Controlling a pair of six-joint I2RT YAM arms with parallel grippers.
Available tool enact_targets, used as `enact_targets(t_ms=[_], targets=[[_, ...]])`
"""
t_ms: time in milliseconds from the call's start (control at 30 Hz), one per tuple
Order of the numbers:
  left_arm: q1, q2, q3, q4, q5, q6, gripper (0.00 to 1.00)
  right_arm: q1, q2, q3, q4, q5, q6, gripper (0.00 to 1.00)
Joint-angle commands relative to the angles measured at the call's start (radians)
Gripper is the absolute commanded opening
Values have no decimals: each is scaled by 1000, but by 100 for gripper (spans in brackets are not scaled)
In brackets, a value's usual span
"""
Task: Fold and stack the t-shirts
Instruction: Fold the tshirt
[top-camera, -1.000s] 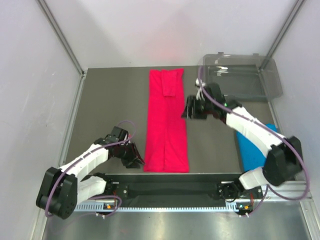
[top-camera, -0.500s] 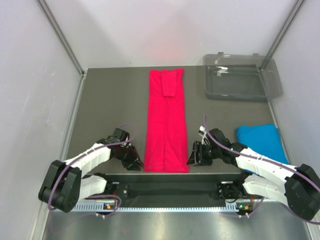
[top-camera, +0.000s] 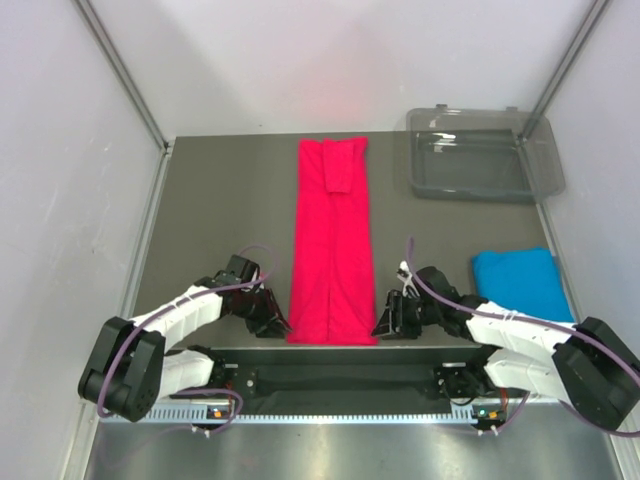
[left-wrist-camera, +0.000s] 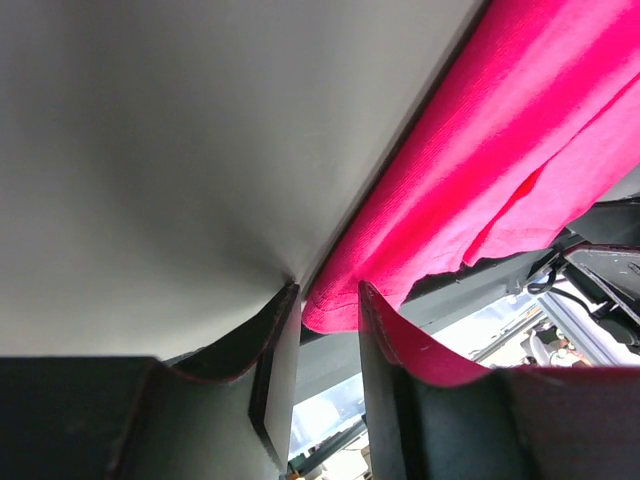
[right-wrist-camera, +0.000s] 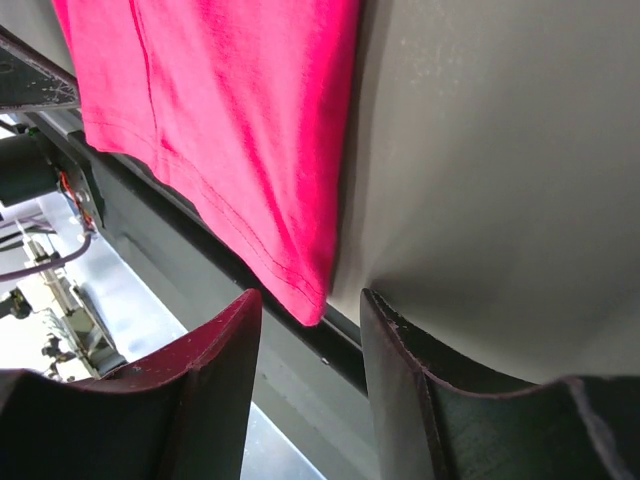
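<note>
Where the top camera only shows you both arms reaching low to the near hem of the long, narrow-folded crimson-pink cloth t-shirt (top-camera: 333, 245), the wrist cameras show you the jaws themselves. From above, the left gripper (top-camera: 278, 325) sits at the near left corner of the shirt and the right gripper (top-camera: 383, 322) at the near right corner, but you cannot read the gap of either one there.

Look at the left wrist view: its two dark fingers (left-wrist-camera: 272, 360) stand parted, with the corner of the pink cloth lying in the gap, not pinched. The right wrist view shows the same at the other corner: its fingers (right-wrist-camera: 215, 370) are apart, and the stitched hem's tip points down between them.

The shirt lies flat and lengthwise down the middle of the grey table (top-camera: 220, 210), its hem at the table's near edge.

To your right, the bright sky-blue cloth t-shirt (top-camera: 515, 280) lies folded, with the right arm's white forearm just beside its near edge. The clear grey plastic tray (top-camera: 540, 160) stands in the far right corner, well apart from both shirts.
</note>
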Motion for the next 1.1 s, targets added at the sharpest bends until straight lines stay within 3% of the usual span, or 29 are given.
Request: enact_targets(t_ms=[0, 433, 533, 667, 700, 867, 967, 1000, 1067], targets=[[4, -21, -9, 49, -1, 19, 36, 16, 25, 5, 73, -17, 5, 45], [2, 20, -41, 78, 22, 48, 36, 17, 88, -37, 191, -52, 30, 44], [2, 22, -55, 90, 31, 47, 32, 17, 97, -41, 199, -55, 31, 44], [2, 3, -73, 104, 39, 25, 16, 16, 101, -54, 214, -61, 38, 43], [2, -3, -75, 110, 45, 19, 10, 17, 100, -59, 222, -63, 41, 40], [2, -32, -78, 131, 59, -22, 1, 16, 98, -76, 242, -75, 54, 28], [2, -41, -72, 136, 69, -35, 0, 17, 100, -80, 253, -80, 56, 16], [2, -44, -67, 130, 71, -35, 0, 17, 98, -83, 262, -84, 56, 7], [2, -61, -44, 118, 74, -31, 0, 17, 82, -77, 264, -89, 62, 2]])
